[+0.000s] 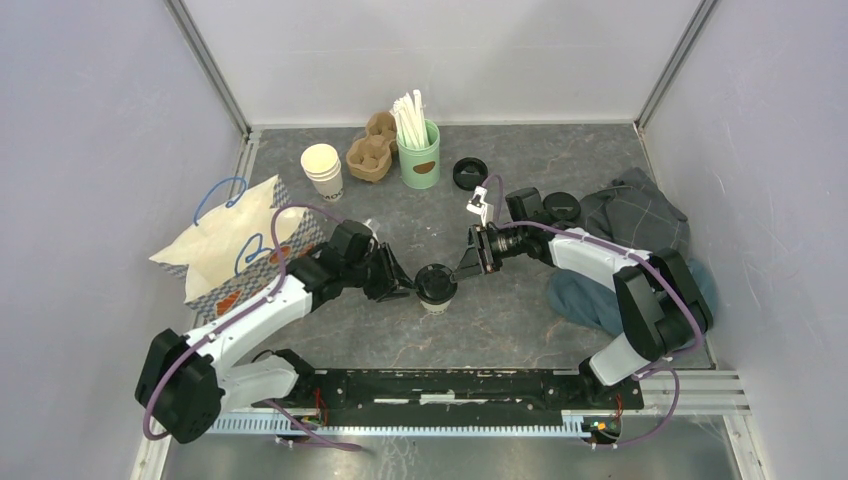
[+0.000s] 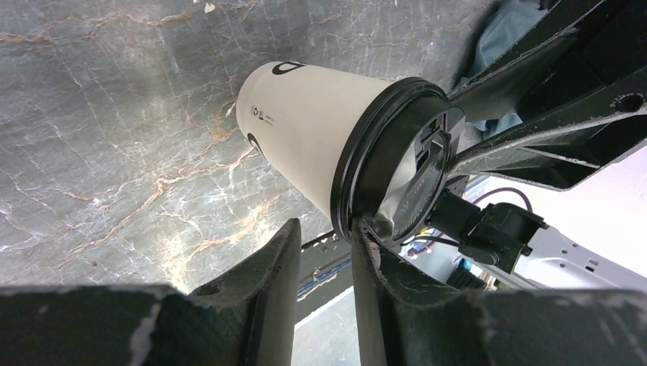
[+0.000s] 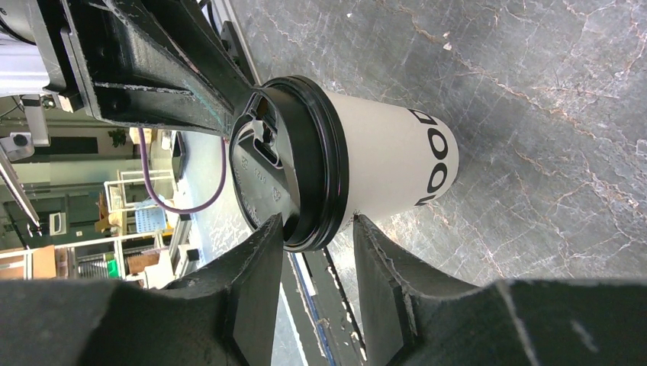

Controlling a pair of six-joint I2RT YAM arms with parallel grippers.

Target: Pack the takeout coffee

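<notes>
The takeout coffee (image 1: 436, 283), a white paper cup with dark print and a black lid, stands upright mid-table between both arms. My right gripper (image 1: 462, 268) comes in from the right. In the right wrist view the right gripper (image 3: 317, 223) pinches the cup (image 3: 381, 152) at its lid rim, one finger on the lid top and the other on the wall just under the rim. My left gripper (image 1: 408, 287) reaches in from the left. In the left wrist view the left gripper (image 2: 326, 227) is closing at the cup (image 2: 305, 130): one fingertip touches the lid rim and the other stands apart.
A white bag with blue handles (image 1: 235, 240) lies at the left. At the back are stacked lidless cups (image 1: 322, 170), a cardboard carrier (image 1: 372, 150), a green holder of white sticks (image 1: 419, 150) and a loose black lid (image 1: 468, 173). A grey-blue cloth (image 1: 640, 225) lies at the right.
</notes>
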